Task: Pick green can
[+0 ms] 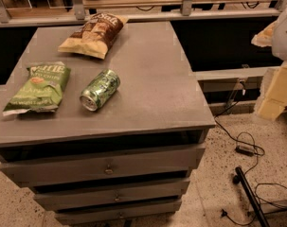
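Note:
The green can (pixel 100 90) lies on its side on the grey cabinet top (pixel 152 79), left of the middle, with one silver end turned to the front left. It is shiny green with pale mottled markings. My gripper (pixel 274 91) shows as pale cream blocks at the right edge of the view. It is off the cabinet's right side, far from the can and above the floor. Nothing touches the can.
A flat green chip bag (pixel 36 88) lies just left of the can. A brown and yellow chip bag (pixel 93 34) lies at the back. The cabinet has three drawers (pixel 107 167). Cables (pixel 247 148) and a black bar (pixel 249 197) lie on the floor at the right. A railing (pixel 133 13) runs behind.

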Controlling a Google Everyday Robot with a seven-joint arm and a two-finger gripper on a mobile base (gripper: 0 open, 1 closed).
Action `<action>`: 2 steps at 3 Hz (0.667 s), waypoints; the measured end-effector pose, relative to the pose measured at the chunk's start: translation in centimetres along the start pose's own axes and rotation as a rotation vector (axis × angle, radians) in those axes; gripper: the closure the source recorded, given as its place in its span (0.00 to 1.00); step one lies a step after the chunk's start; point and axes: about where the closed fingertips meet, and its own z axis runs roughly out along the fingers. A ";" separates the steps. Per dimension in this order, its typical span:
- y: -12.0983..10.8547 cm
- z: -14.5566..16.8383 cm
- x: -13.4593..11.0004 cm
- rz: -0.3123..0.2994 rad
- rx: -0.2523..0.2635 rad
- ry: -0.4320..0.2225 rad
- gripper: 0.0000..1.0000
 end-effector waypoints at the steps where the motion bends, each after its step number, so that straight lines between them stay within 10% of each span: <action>1: 0.0 -0.1 -0.1 -0.002 0.003 -0.001 0.00; 2: -0.7 0.5 -1.3 -0.109 -0.001 0.011 0.00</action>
